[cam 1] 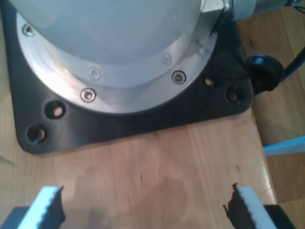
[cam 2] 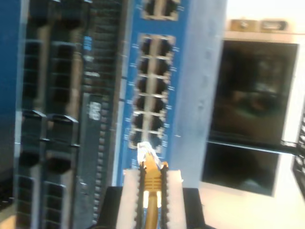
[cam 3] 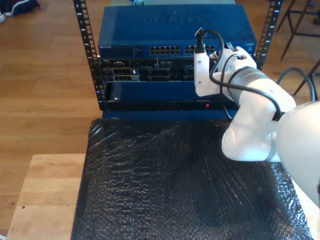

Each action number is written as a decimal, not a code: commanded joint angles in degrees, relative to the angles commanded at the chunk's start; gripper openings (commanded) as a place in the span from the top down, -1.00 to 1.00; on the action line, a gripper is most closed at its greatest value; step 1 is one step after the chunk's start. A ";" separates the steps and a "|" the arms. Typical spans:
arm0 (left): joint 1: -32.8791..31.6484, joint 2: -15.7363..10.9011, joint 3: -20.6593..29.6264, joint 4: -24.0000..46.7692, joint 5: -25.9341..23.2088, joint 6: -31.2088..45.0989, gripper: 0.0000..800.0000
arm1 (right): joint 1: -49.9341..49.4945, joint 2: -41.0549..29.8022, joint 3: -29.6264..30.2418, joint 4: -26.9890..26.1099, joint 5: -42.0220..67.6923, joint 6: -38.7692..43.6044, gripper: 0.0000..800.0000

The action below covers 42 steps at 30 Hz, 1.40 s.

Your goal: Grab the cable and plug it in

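A glossy white arm (cam 3: 260, 120) with black cables (cam 3: 222, 60), its silver screwed flange (cam 1: 119, 90) on a black base plate (cam 1: 143, 119).

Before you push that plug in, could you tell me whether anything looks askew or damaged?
Nothing stands out. My second gripper holds the cable with its plug pointing at the switch's ports, though blur hides fine detail. My first gripper is open over bare wood.
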 joint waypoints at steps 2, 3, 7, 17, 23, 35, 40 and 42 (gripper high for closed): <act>0.00 0.00 0.00 0.00 0.00 0.00 -1.00 | -0.09 0.44 0.18 0.00 -0.44 0.09 1.00; 0.00 0.00 0.00 0.00 0.00 0.00 -1.00 | -0.09 0.44 0.26 0.00 -0.44 0.09 1.00; 0.09 0.00 0.00 0.00 0.00 0.00 -1.00 | -0.18 0.62 0.44 0.00 -0.79 0.18 1.00; 0.09 0.00 0.00 0.00 0.00 0.00 -1.00 | -0.26 5.98 -0.62 0.00 -12.22 4.13 1.00; 0.09 0.00 0.00 0.00 0.00 0.00 -1.00 | 0.00 7.91 -1.85 0.00 -12.92 7.30 1.00; 0.00 0.00 0.00 0.00 0.00 0.00 -1.00 | 0.26 14.33 -7.03 0.18 -20.48 7.21 1.00; 0.00 0.00 0.00 0.00 0.00 0.00 -1.00 | 0.26 15.65 -8.18 0.09 -20.66 7.03 1.00; 0.00 0.00 0.00 0.00 0.00 0.00 -1.00 | 0.53 15.91 -8.00 0.18 -21.19 6.95 1.00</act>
